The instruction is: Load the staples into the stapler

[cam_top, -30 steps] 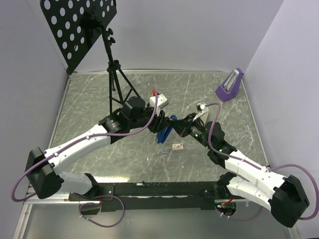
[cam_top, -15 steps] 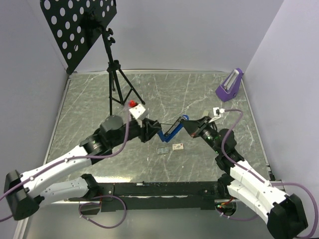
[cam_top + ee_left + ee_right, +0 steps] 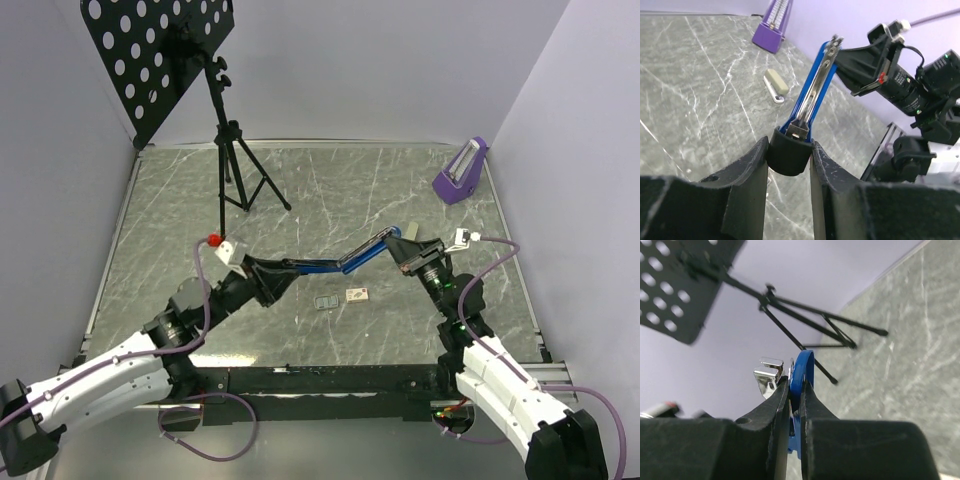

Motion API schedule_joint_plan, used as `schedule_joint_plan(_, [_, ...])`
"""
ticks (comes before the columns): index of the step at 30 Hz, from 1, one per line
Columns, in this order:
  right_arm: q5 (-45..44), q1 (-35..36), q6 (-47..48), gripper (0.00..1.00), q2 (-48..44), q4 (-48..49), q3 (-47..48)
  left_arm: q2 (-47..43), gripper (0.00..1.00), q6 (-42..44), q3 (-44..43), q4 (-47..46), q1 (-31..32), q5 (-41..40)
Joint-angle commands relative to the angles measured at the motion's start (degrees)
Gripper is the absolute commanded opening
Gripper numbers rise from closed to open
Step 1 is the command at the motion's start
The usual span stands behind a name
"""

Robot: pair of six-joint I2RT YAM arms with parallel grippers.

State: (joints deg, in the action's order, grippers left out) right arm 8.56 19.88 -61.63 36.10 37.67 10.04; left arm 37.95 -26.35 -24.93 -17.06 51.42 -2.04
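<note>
While both arms reach in over the middle of the worktop (image 3: 180, 200), the blue stapler (image 3: 350, 262) is held up off the surface between them, stretched out roughly parallel to the near edge. The left gripper (image 3: 285, 272) has its jaws closed down on the stapler's black end; in the left wrist view the two dark fingers (image 3: 747, 175) press against either side of that rounded black end, and the blue arm and bright metal rail of the stapler (image 3: 815, 90) run away from it toward the right gripper (image 3: 860, 60). The right gripper (image 3: 398, 243) is clamped on the opposite end, the one nearer the right edge; its own camera shows the fingers (image 3: 775, 415) almost meeting, with only the thin blue edge of the stapler (image 3: 801, 371) pinched between them and a small folded metal part beside it. The staples lie on the worktop toward the near edge: a small pale box (image 3: 357, 294) with reddish print, and a small grey tray (image 3: 325, 301) just beside it on the side toward the left edge; the two do not touch. A purple metronome (image 3: 461, 171) stands near the far right corner, and a black music stand (image 3: 165, 60) rises from its tripod near the far left corner.
</note>
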Motion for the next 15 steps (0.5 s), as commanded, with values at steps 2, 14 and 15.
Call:
schedule_joint_plan(2, [-7.9, -1.4, -9.6, 0.00, -1.7, 18.3, 1.9, -4.2, 0.01, -9.0, 7.4, -5.8, -1.5, -13.4])
schedule_joint_plan(14, [-5.8, -1.2, -14.9, 0.00, 4.9, 28.1, 5.1, -2.4, 0.29, -20.8, 16.1, -14.9, -1.5, -13.0])
schedule_joint_plan(15, [-5.4, -1.1, -14.8, 0.00, 5.2, 27.9, 4.9, -2.2, 0.39, -20.5, 16.1, -14.8, -1.5, -13.0])
